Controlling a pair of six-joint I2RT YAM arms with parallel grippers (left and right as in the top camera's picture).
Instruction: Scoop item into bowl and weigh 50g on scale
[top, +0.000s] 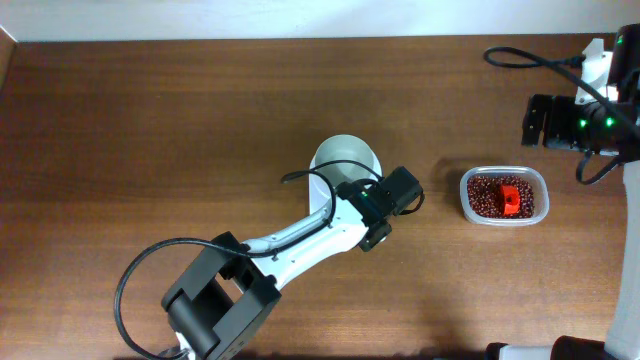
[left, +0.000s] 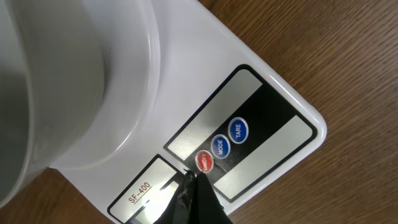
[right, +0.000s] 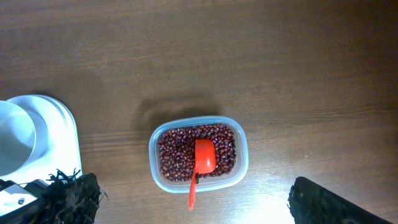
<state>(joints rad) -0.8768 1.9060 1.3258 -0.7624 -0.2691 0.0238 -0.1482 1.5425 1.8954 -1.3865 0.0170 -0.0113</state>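
The white bowl (top: 345, 160) stands on the white scale (left: 267, 93), and nothing shows inside it. In the overhead view my left arm hides most of the scale. My left gripper (left: 194, 177) is shut and empty, with its tip on the scale's panel right beside the red ON/OFF button (left: 204, 162). The red-brown beans (right: 177, 155) fill a clear container (right: 242, 152), with a red scoop (right: 202, 158) lying in them. My right gripper (right: 199, 198) is wide open and empty, high above the table, behind and to the right of the container.
Blue MODE (left: 220, 146) and TARE (left: 238, 130) buttons sit beside the ON/OFF button. The container (top: 540, 192) stands right of the scale on the brown wooden table. The right arm (top: 580, 120) hangs over the table's back right with its cable.
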